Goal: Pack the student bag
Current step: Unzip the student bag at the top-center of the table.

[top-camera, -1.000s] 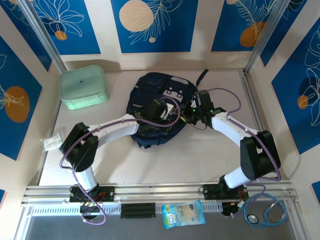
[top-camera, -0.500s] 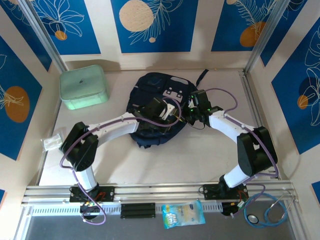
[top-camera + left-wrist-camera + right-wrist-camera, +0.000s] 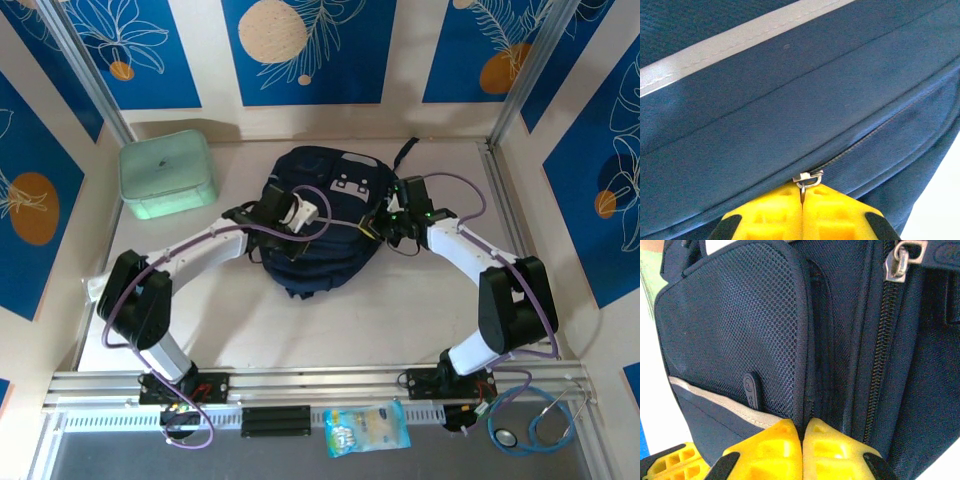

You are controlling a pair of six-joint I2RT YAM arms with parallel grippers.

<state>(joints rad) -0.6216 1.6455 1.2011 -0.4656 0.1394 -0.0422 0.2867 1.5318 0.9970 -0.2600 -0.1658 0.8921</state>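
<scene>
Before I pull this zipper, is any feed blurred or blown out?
Left wrist: student bag fabric and zipper pull sharp, lower right corner blown out white. Right wrist: mesh pocket crisp, the table strip at left washed out. Top external: even light, no glare on the bag.

One student bag [image 3: 320, 262], one mint box [image 3: 168, 175], one snack packet [image 3: 366, 428], one stethoscope [image 3: 535, 425]

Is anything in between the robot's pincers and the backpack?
No, nothing visible. The left pincer is shut on the zipper pull of the backpack, and the right pincer is shut right at the edge of its mesh pocket.
</scene>
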